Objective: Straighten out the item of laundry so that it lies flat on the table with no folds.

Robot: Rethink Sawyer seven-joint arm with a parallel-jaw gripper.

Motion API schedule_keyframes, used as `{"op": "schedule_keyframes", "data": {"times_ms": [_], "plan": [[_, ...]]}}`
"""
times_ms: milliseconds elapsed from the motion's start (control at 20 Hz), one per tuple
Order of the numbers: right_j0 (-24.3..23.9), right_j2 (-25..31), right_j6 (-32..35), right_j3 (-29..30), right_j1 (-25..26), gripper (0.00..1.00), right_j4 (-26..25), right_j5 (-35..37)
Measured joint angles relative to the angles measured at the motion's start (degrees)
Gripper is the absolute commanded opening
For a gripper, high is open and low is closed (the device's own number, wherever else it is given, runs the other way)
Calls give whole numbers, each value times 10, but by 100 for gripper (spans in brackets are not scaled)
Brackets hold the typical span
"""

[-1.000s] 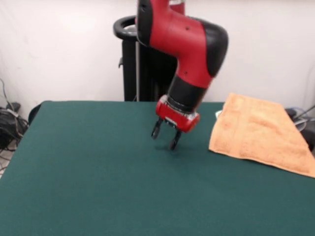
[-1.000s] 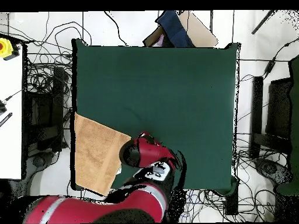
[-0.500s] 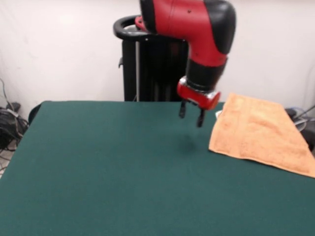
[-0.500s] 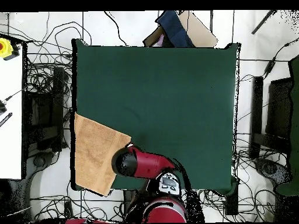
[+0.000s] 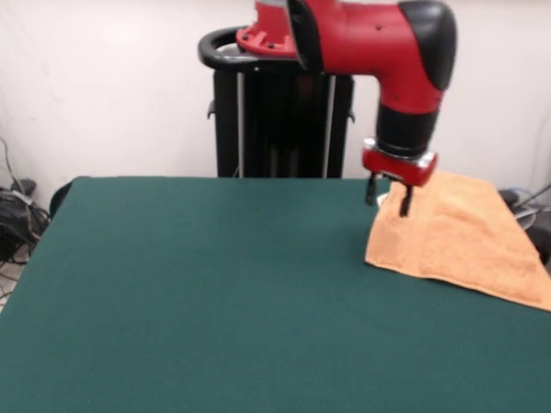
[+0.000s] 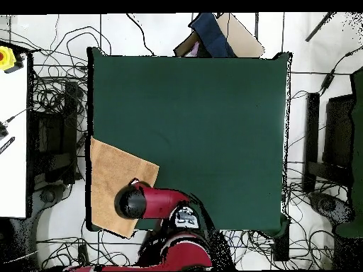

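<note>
**Gripper over towel's inner edge**

Gripper: fingers apart, empty, hanging above the towel's near corner. Towel: at the table's corner, apparently overhanging the edge; its bulk lies outward from the gripper.

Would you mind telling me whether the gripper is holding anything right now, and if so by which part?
Nothing is held. The gripper hangs open above the towel's edge nearest the middle of the table, with its fingers apart and no cloth between them.
</note>
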Motion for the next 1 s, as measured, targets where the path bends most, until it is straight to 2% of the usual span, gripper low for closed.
{"op": "schedule_keyframes", "data": {"times_ms": [350, 450, 800, 1000], "plan": [[66, 10, 0, 0, 44, 100, 37, -53], [92, 6, 0, -6, 70, 100, 54, -83], [179, -54, 0, -17, 78, 100, 112, -96], [267, -115, 0, -36, 96, 100, 169, -89]]}}
